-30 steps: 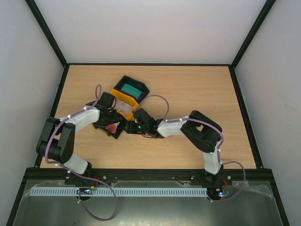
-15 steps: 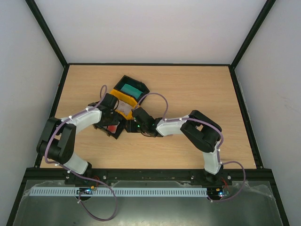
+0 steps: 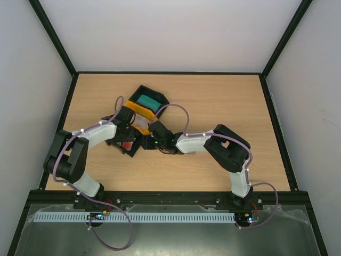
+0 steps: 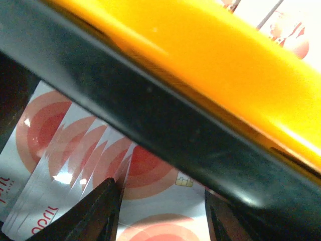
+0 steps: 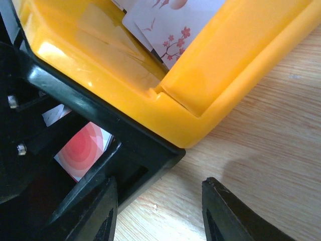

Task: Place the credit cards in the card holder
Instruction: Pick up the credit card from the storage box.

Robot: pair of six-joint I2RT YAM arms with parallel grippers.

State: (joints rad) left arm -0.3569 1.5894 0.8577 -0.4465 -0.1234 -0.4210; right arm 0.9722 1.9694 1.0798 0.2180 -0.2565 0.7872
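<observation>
Seemingly the pick-up step: the released left hand [image 4: 163,217] hovers over red-and-white credit cards [image 4: 150,173] in a black tray [image 4: 150,100], nine o'clock of desk [image 3: 224,96] centre, right hand [image 5: 160,213] also released; next, pinch one card.

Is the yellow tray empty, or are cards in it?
Not empty: the right wrist view shows pale blossom-printed cards lying inside the yellow tray.

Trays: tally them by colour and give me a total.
Black trays: 2
Yellow trays: 1
Total: 3
</observation>
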